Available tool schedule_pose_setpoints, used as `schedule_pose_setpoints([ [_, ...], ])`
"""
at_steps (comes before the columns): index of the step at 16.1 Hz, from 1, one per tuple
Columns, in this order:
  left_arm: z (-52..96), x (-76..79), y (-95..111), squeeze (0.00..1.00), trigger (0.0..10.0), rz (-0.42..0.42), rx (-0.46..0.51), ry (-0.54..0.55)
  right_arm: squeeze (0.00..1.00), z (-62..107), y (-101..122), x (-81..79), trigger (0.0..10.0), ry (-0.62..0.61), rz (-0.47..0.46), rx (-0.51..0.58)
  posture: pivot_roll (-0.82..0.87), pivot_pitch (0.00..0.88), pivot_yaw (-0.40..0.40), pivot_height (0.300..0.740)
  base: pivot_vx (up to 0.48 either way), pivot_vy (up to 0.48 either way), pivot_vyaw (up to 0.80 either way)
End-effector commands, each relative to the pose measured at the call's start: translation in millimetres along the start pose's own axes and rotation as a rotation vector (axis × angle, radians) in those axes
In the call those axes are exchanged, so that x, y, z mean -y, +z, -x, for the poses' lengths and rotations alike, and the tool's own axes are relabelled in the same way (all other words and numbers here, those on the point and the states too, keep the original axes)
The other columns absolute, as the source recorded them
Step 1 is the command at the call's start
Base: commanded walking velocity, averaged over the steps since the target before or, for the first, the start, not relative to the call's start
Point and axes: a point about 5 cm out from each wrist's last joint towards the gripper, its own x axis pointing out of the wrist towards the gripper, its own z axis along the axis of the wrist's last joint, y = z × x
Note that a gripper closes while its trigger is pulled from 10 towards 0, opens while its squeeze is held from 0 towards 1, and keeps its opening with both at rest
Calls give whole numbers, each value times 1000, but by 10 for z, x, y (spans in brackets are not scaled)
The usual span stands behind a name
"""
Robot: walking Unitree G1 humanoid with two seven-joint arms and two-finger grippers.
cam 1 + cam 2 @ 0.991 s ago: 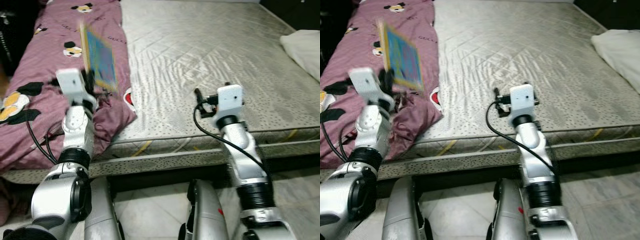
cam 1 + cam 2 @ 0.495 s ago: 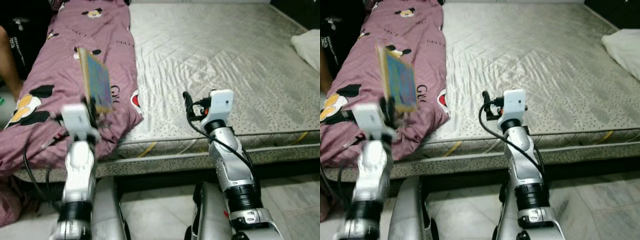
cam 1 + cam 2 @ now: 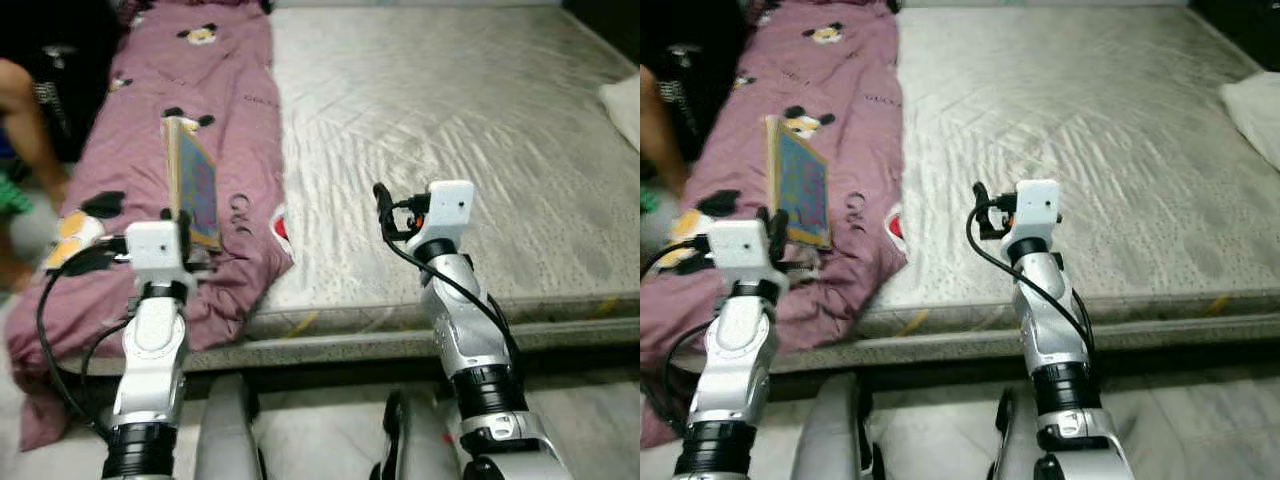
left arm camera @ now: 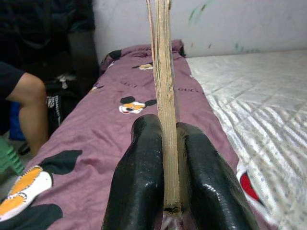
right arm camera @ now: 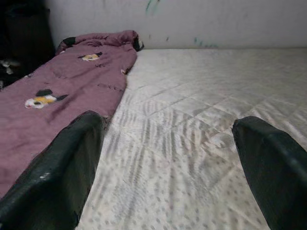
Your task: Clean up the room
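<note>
- Nearest, the left end effector [image 4: 163,177] grips a thin book [image 3: 192,190] by its lower edge, its long axis upright, above the purple blanket [image 3: 130,150] at the bed's left side.
- Beside it, the right end effector [image 5: 168,163] hovers gaping and empty over the bare mattress [image 3: 450,110].
- Farther left, a person's leg [image 3: 30,115] stands beside the bed.
</note>
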Motion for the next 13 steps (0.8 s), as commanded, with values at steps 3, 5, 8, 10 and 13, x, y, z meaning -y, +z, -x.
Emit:
schedule_pose_setpoints([
  [3, -85, 97, 228, 0, 10000, 9, 71, -43, 0, -28, 37, -23, 10000, -12, -2, 21, -51, 0, 22, 719, 0, 0, 0],
  [5, -115, 117, 243, 0, 10000, 14, 66, -52, 0, -36, 30, -13, 10000, -23, -2, 20, -55, 0, 22, 739, 0, 0, 0],
  [8, -138, 180, 238, 0, 10000, 5, 48, -71, 0, -28, 30, 37, 10000, -47, 4, 23, -72, 0, 39, 740, 0, 0, 0],
  [10, -110, 236, 220, 0, 10000, -34, 43, -98, 0, -3, 3, 88, 10000, -75, 12, 15, -84, 0, 47, 740, 0, 0, 0],
  [13, -87, 250, 120, 0, 10000, -45, -14, -67, 0, 34, -59, 104, 10000, -82, 25, -4, -85, 0, 51, 740, 0, 0, 0],
])
